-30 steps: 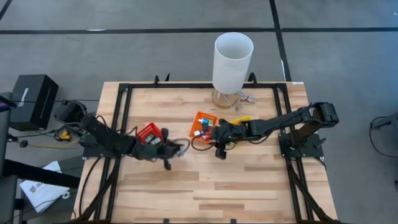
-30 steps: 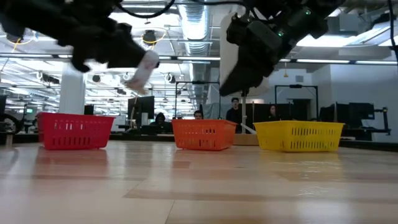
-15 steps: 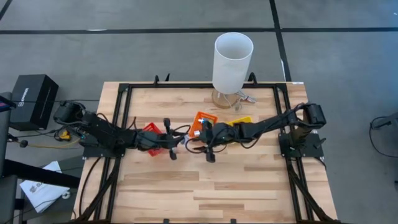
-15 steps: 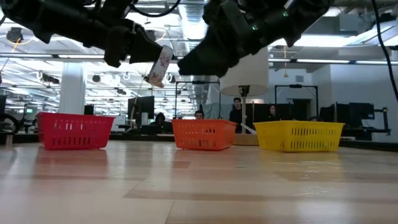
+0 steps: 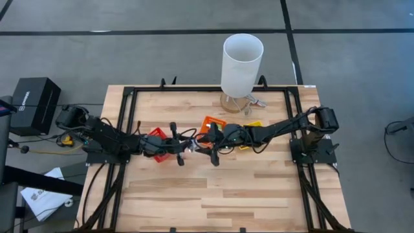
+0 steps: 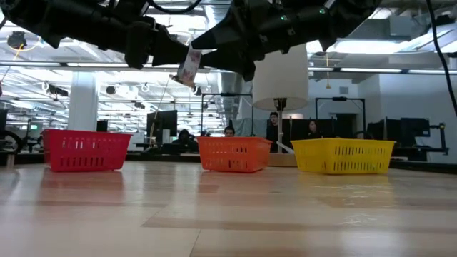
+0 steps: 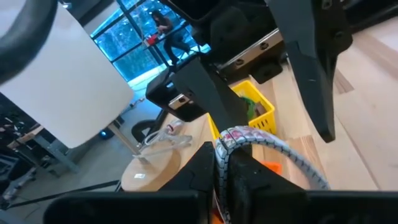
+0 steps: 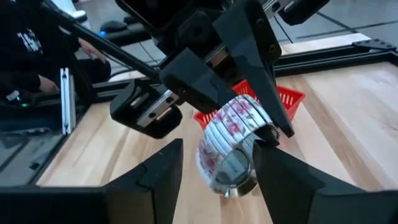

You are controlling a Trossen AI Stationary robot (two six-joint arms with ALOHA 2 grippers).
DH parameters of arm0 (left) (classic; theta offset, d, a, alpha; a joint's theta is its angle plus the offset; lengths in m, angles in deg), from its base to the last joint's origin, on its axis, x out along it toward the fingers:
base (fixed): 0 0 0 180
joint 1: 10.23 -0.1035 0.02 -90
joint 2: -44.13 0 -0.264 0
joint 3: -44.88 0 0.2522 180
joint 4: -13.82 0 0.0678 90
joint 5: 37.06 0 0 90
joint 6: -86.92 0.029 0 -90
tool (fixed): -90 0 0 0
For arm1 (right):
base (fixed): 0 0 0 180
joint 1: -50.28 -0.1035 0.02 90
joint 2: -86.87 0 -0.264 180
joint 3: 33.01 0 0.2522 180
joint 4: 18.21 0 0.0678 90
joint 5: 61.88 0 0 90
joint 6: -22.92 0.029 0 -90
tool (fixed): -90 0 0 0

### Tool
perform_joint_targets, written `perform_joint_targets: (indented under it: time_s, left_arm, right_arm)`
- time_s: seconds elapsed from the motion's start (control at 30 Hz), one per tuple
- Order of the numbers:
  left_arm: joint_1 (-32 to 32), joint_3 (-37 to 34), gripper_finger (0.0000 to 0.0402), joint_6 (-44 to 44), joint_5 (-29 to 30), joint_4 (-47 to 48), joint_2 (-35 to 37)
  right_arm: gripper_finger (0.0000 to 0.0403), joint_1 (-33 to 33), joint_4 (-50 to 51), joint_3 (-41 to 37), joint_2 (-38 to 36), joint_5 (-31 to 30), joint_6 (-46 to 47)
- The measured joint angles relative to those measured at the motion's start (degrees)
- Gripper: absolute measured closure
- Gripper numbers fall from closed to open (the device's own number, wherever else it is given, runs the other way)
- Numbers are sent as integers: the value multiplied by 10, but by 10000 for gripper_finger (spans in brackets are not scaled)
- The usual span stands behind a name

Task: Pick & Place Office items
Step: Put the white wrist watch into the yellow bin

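So both arms are meeting in the middle above the tabletop (image 5: pixel 213 188), right in front of the bins. The left pincer (image 8: pixel 264 121) is clamped shut on a wristwatch with a patterned band (image 8: pixel 231 144), white with little pink/red flowers on it, and it's holding the watch up in the air, well clear of the wood. In the low view the watch (image 6: pixel 188 66) hangs tilted between the two dark arms, high above the baskets.

The right pincer (image 8: pixel 214 163) has its fingers spread wide, one on each side of the watch. From its own wrist camera the watch sits right in the gap between the two fingers; I can't tell whether either one is actually touching it. In the left wrist view you see the watch's edge (image 7: pixel 249 138) pinched between the left fingers, with the right arm's fingers coming in just past it.

On the tabletop behind them there's a red bin (image 6: pixel 86 149), an orange bin (image 6: pixel 234 153) and a yellow bin (image 6: pixel 343 155) in a row, and a tall white cylinder (image 5: pixel 242 63) on a round wooden base at the far edge. From above, the handover spot is between the red and orange bins, a bit nearer the front.

A few people (image 6: pixel 272 126) are standing in the room beyond the table.
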Motion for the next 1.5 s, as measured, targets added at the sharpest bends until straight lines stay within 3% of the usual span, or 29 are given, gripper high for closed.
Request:
perform_joint_targets:
  time_s: [0.23,0.53,0.9,1.0,1.33,1.5]
  left_arm:
    - [0,0,387,0,-1,-40,0]
    - [0,0,395,0,-5,-64,0]
    - [0,0,387,0,-2,-62,0]
    - [0,0,385,0,-1,-58,0]
    - [-1,0,298,-23,-1,-18,0]
    - [-2,0,246,-64,-1,-17,0]
  right_arm:
    - [228,-1,-25,0,1,0,26]
    - [256,-1,-88,35,77,32,29]
    - [389,12,-33,46,77,59,14]
    - [393,16,9,45,62,60,8]
    - [394,15,115,45,0,51,-36]
    - [398,12,286,44,-61,-63,-23]
